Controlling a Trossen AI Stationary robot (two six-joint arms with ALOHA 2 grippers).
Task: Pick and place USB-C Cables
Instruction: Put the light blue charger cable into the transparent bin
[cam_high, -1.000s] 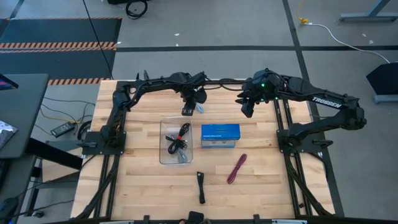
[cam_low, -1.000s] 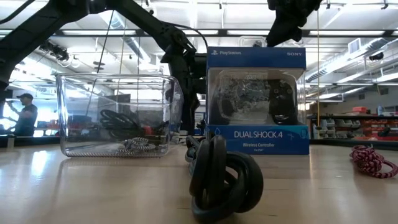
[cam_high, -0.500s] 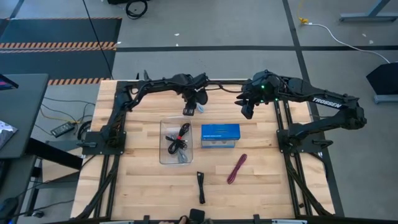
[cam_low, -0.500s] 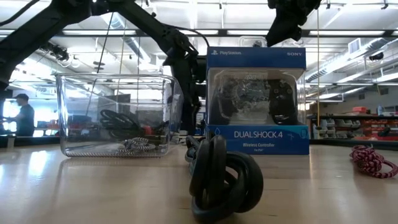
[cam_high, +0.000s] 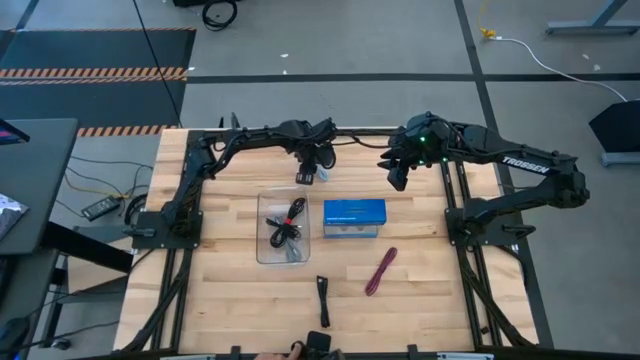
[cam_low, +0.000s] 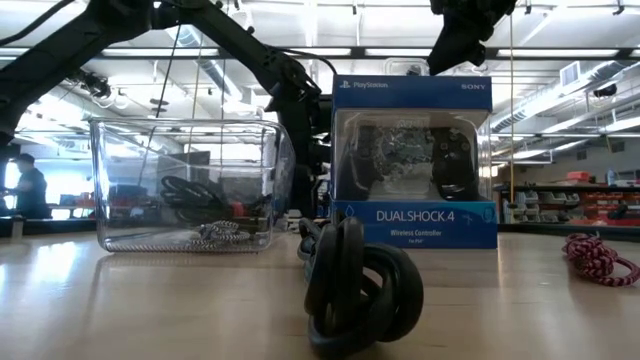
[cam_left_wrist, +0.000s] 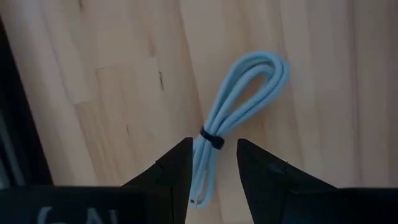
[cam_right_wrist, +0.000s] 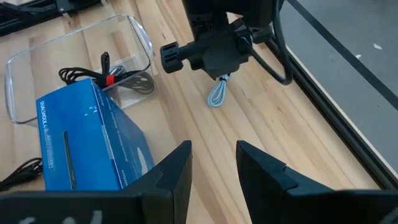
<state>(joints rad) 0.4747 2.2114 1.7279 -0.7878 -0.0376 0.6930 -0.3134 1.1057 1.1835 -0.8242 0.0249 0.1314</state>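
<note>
The left gripper (cam_high: 309, 177) hangs low over the far side of the table (cam_high: 230, 290), just past the tray's far edge. Its fingers (cam_left_wrist: 177, 168) are spread apart, and the light blue cable (cam_left_wrist: 233, 109) lies flat on the wood between them, its tied waist level with the tips and its loop reaching out beyond them. Whether the tips touch the cable is hard to tell from the wrist view; nothing is gripped.

Nearer than those fingers sits the clear tray (cam_high: 263, 250), holding a black-and-red cable (cam_high: 290, 212) and what looks like a grey bundle (cam_high: 281, 236). Beside it stands the blue box (cam_high: 354, 218).

A black cable (cam_high: 323, 298) and a maroon cable (cam_high: 381, 270) lie on bare wood at the near side, well apart from both grippers.

The right gripper (cam_high: 397, 178) hovers high above the table beyond the box, its fingers (cam_right_wrist: 174, 171) parted and empty.
</note>
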